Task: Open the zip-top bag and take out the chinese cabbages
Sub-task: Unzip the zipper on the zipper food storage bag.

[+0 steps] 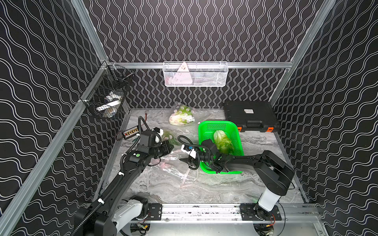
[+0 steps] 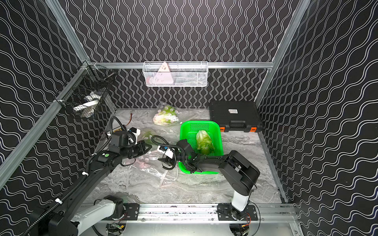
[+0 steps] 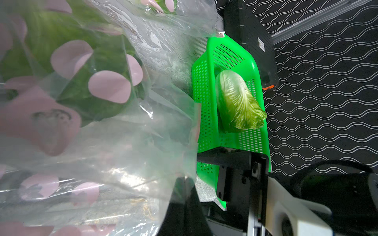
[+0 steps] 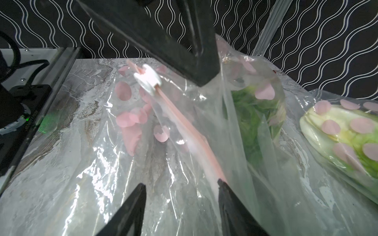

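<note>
Illegible white label on black case

Both top views hang high over the front rail and face the back wall, far enough off to show the whole table and the basket. The left wrist camera sits right behind the left gripper, nearly touching the bag, with the basket beyond its fingers. The right wrist camera looks closely past the right gripper at that same bag, with the left gripper beyond its fingers
</note>
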